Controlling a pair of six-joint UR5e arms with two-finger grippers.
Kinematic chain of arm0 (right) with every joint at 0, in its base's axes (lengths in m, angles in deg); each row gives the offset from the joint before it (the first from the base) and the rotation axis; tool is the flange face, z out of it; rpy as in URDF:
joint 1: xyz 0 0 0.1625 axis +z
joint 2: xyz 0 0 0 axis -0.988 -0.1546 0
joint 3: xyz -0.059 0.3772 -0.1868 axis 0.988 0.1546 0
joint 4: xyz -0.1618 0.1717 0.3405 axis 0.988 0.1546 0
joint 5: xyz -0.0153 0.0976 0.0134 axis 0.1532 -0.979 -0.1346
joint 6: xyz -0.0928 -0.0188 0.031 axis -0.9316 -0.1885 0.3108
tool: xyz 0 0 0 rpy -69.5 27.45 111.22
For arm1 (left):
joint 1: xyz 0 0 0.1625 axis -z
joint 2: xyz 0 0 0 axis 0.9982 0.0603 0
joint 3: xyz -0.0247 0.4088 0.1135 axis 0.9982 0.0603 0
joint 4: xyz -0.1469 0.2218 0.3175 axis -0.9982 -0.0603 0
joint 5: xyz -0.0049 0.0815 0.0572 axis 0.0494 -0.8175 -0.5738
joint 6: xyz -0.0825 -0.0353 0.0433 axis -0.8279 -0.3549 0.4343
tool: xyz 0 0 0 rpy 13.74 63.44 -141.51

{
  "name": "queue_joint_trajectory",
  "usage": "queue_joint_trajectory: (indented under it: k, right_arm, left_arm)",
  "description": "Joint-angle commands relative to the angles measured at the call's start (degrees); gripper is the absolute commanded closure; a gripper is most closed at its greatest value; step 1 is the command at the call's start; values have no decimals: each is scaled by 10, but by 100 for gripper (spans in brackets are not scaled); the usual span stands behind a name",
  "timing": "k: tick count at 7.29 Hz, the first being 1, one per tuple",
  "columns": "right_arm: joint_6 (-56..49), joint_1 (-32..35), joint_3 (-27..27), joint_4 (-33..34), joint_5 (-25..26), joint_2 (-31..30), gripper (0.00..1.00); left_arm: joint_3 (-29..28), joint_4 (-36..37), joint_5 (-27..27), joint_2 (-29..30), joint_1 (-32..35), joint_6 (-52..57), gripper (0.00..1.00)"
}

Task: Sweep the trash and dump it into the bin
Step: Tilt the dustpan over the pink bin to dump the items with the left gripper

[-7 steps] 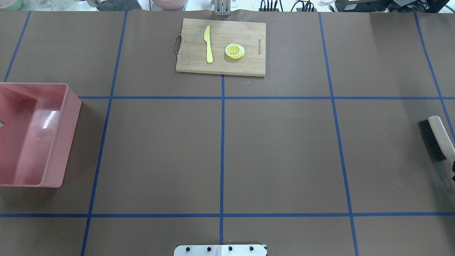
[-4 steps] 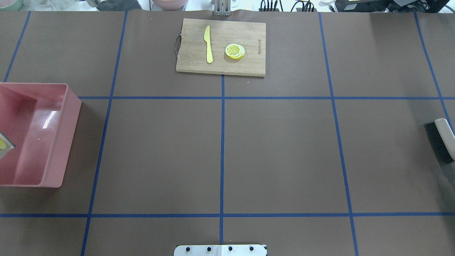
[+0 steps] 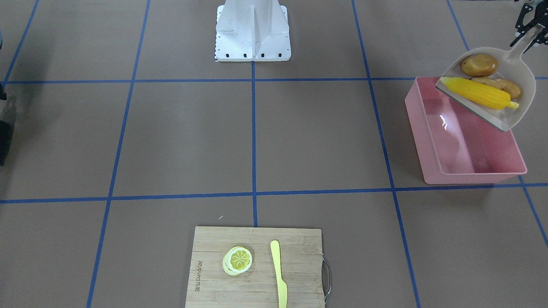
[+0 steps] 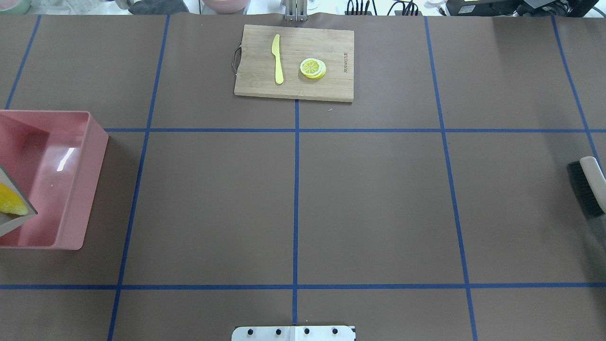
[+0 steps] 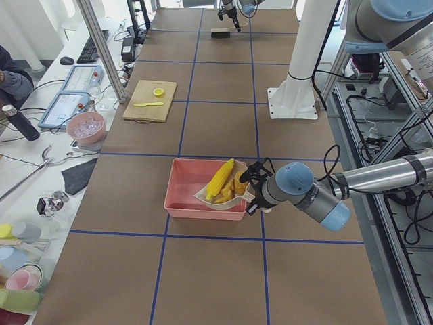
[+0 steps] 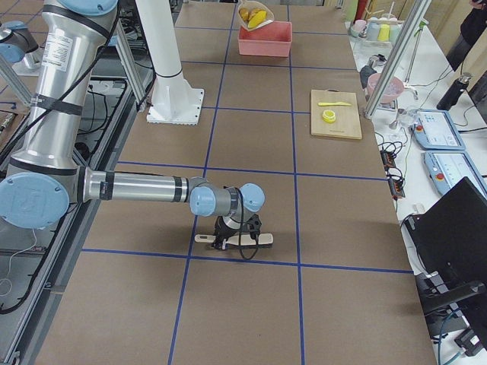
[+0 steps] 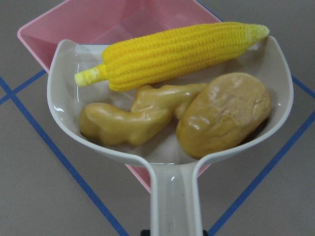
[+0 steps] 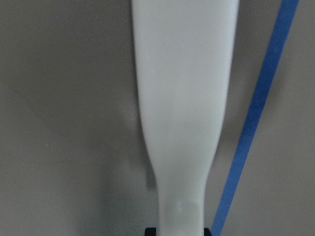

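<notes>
My left gripper (image 3: 532, 35) is shut on the handle of the beige dustpan (image 3: 520, 70) and holds it tilted above the near end of the pink bin (image 3: 466, 175). In the pan lie the yellow corn cob (image 3: 477, 93), the tan ginger root (image 3: 505, 85) and the brown potato (image 3: 478, 64). The left wrist view shows the corn (image 7: 177, 54), ginger (image 7: 133, 118) and potato (image 7: 224, 115) in the pan, with the bin (image 7: 113, 24) beneath. My right gripper (image 6: 232, 237) is shut on the white handle (image 8: 182, 98) of the black-bristled brush (image 4: 587, 187) at the table's right edge.
A wooden cutting board (image 4: 293, 87) with a pale yellow knife (image 4: 277, 59) and a lemon slice (image 4: 313, 67) lies at the far middle. The robot's base plate (image 4: 293, 333) is at the near edge. Blue tape lines cross the brown table.
The dustpan's lip with the corn tip has come further into the overhead view over the bin's near left side. The brush shifted slightly right and toward the robot, then stayed.
</notes>
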Motion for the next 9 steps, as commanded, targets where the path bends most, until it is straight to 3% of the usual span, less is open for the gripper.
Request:
queue_joint_trajectory:
  k: [1, 2, 3, 4, 6, 9]
  right_arm:
    - [0, 0, 1, 0, -2, 2, 33]
    - [0, 0, 2, 0, -4, 4, 31]
    - [0, 0, 4, 0, -4, 7, 6]
    - [0, 1, 3, -1, -4, 6, 0]
    - [2, 3, -1, -1, -1, 5, 0]
    - [1, 30, -24, -2, 0, 2, 0]
  left_arm:
    - [14, 61, 1, -7, -2, 13, 100]
    - [41, 88, 0, -21, -13, 13, 100]
    - [45, 103, -4, -20, -17, 14, 100]
    - [57, 122, -10, -20, -32, 14, 100]
    - [96, 210, -25, -17, -35, 71, 100]
    - [104, 243, -42, -16, -35, 103, 100]
